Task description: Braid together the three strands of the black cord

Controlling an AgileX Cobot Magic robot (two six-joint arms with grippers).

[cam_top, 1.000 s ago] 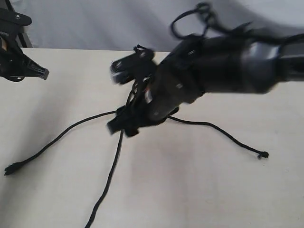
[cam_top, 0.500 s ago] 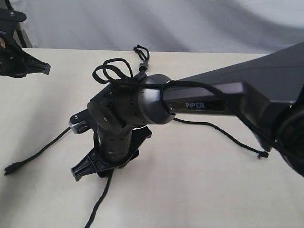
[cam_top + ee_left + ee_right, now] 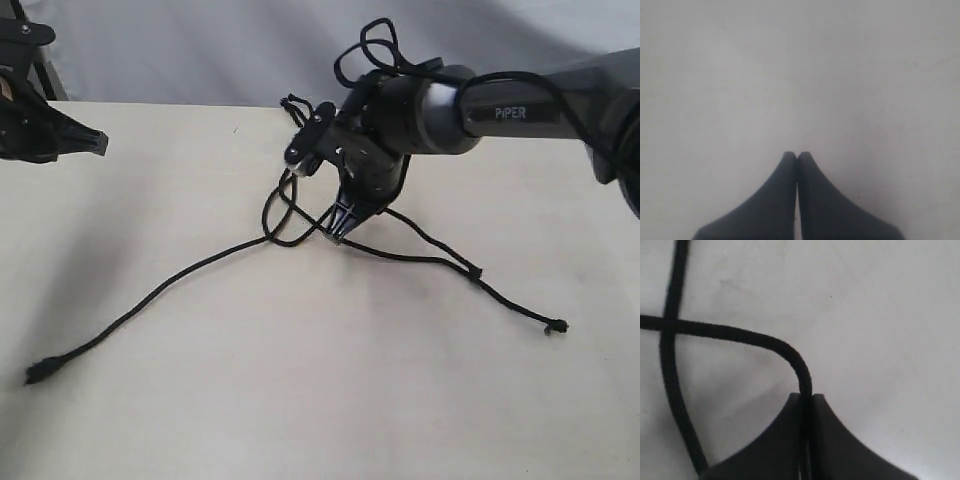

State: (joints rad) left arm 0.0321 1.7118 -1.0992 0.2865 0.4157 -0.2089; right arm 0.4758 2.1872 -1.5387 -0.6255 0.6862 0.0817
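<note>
**Exterior and wrist views.** We cannot trace the black cord (image 3: 266, 212) as a whole. The right gripper (image 3: 338, 228) and its wrist cover the place where the strands leave the looped knot (image 3: 296, 106) near the far edge of the table (image 3: 300, 400). The frame's edge cuts off the left arm, so only the left gripper (image 3: 92, 142) shows, at far left and well apart from the cord. In its wrist view the left gripper (image 3: 797, 156) has its jaws pressed together on nothing, above bare surface.

The right arm reaches in from the right, with its wrist bent so that the gripper points down at the table. In the right wrist view the right gripper (image 3: 806, 397) is clamped on the gripped strand (image 3: 740, 335), which bends away and crosses a second strand (image 3: 666, 365).

The left strand (image 3: 150, 290) trails off leftward. The right strand (image 3: 512, 300) runs to a frayed tip (image 3: 555, 326). A small knotted tip (image 3: 473, 270) lies on or just beside the right strand; we cannot tell which.
</note>
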